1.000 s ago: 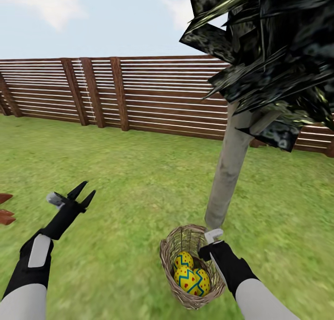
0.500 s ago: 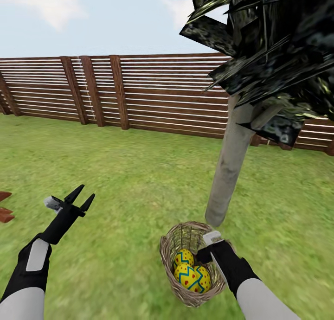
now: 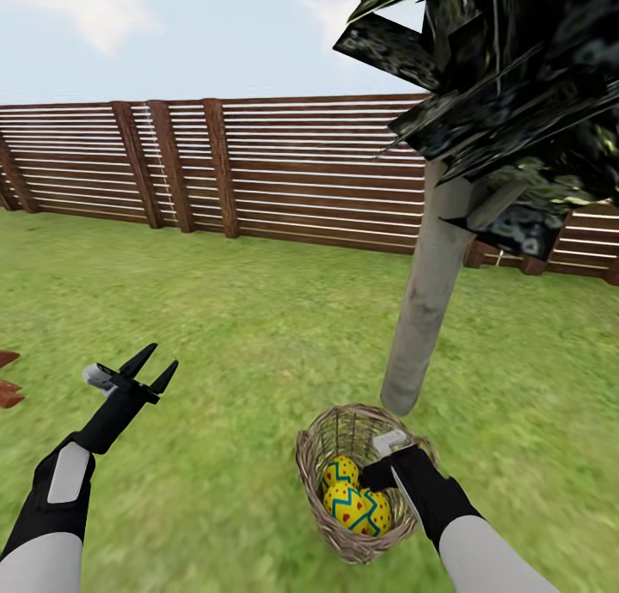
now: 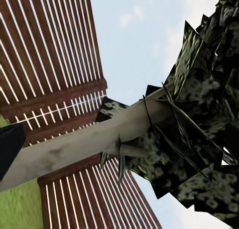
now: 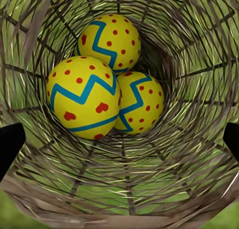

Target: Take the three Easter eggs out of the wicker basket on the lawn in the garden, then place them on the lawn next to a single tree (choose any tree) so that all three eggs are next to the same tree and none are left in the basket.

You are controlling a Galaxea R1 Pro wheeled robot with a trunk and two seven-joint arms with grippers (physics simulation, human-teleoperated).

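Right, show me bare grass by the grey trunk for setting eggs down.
Bare green lawn lies open left of the pale grey tree trunk, up to the brown slat fence. Crowded: the round wicker basket near its base, where three yellow zigzag eggs and right gripper sit.

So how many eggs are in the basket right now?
3, all inside the wicker basket: nearest egg, one beside it, one behind. None seems hidden.

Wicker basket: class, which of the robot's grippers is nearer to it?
The right. The right gripper is inside the wicker basket, above the Easter eggs. The left gripper hangs open over the lawn, well off to the basket's left.
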